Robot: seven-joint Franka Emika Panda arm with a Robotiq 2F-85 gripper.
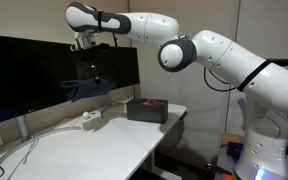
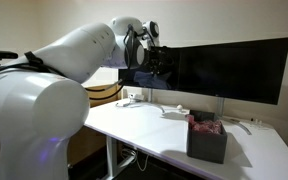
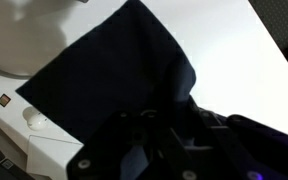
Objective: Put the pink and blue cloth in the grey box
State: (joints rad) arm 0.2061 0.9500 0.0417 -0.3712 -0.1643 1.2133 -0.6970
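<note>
The dark navy cloth hangs in the air above the white desk, pinched at its top by my gripper, which is shut on it. In the wrist view the navy cloth spreads out below my gripper. The grey box stands near the desk's edge, off to the side of the gripper. The pink mottled cloth lies inside it. In both exterior views the box holds the pink cloth, and my gripper is high in front of the monitor.
A wide dark monitor runs along the back of the desk. A white power strip with a cable lies on the desk to the left of the hanging cloth. The monitor stands close behind the gripper.
</note>
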